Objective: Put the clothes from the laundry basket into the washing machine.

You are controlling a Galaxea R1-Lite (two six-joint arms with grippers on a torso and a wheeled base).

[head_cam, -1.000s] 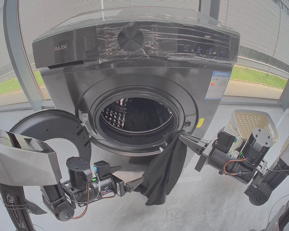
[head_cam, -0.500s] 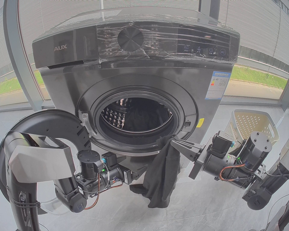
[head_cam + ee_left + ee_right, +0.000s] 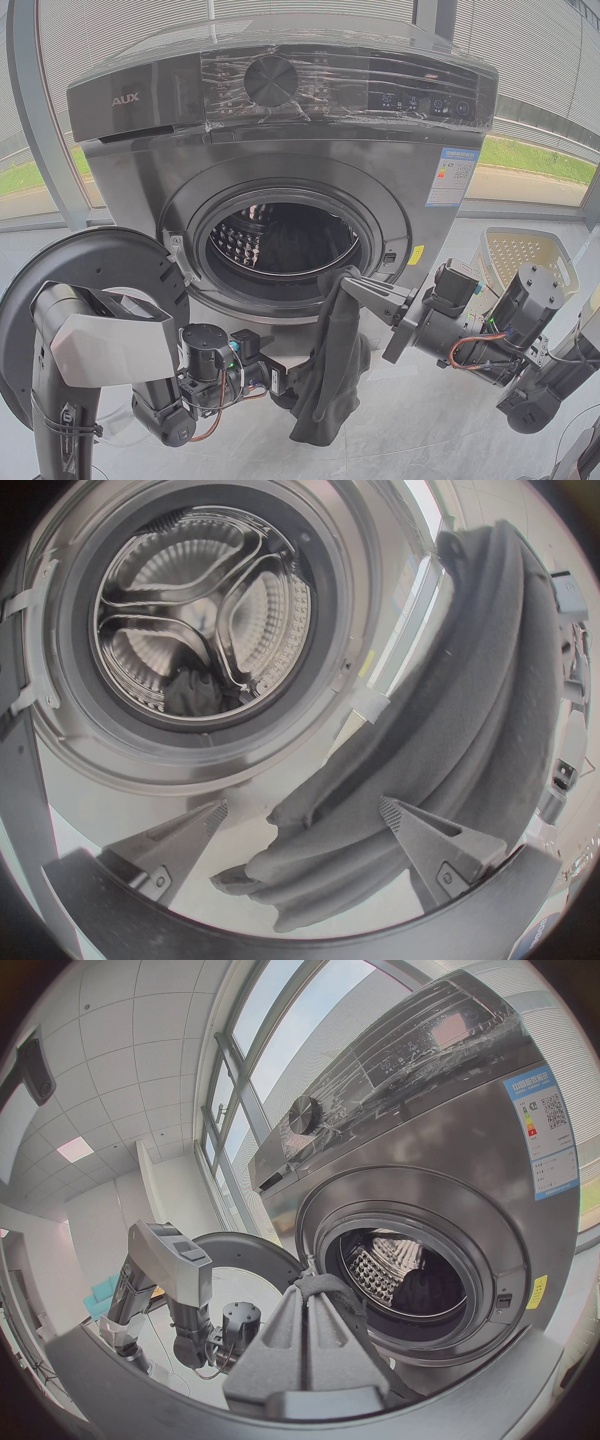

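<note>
A black garment (image 3: 331, 369) hangs in front of the washing machine (image 3: 281, 156), just below the rim of its open drum (image 3: 281, 250). My right gripper (image 3: 347, 282) is shut on the garment's top end at the drum's lower right rim; the pinch shows at the right gripper (image 3: 307, 1300) in its own view. Low down by the floor, my left gripper (image 3: 303, 378) is open at the garment's lower part. In the left wrist view the black garment (image 3: 469, 699) drapes between and past the left gripper (image 3: 300, 811), whose jaws stand wide apart. Dark clothes (image 3: 190, 692) lie inside the drum.
The round door (image 3: 94, 269) is swung open to the left, behind my left arm. A cream laundry basket (image 3: 531, 250) stands on the tiled floor at the right, behind my right arm. Windows run behind the machine.
My left arm has moved right until its gripper reached the garment's lower part. The right gripper has carried the top end left and slightly up towards the drum, and the cloth has bunched.
</note>
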